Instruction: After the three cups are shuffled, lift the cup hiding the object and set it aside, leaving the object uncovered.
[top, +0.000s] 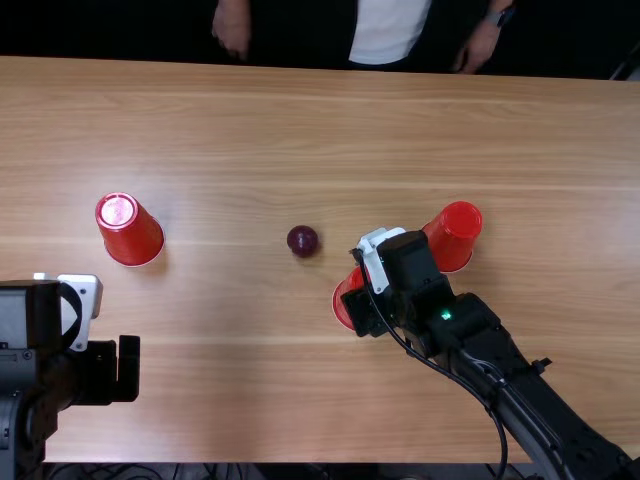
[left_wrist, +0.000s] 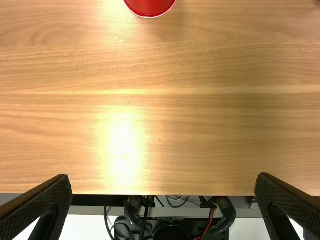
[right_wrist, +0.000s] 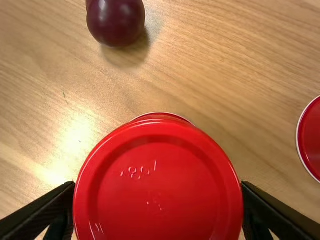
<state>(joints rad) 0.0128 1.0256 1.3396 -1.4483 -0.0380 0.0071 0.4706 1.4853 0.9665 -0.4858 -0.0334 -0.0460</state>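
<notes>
Presently, the wooden table bears all the task's items. The right gripper is opening around the middle cup, one finger on each side of its wall just below the closed base. The rim rests on the wood. The left gripper sits at the near left edge with its fingers spread wide and nothing between them. The left cup and the right cup stand inverted and well apart. The dark red ball lies uncovered between them, near the middle cup but not touching it.

Assessment: the cup is judged light, thin-walled and smooth (it would likely buckle under a hard squeeze), so a moderate grip across opposite sides suits it. The ball would likely roll if nudged.
</notes>
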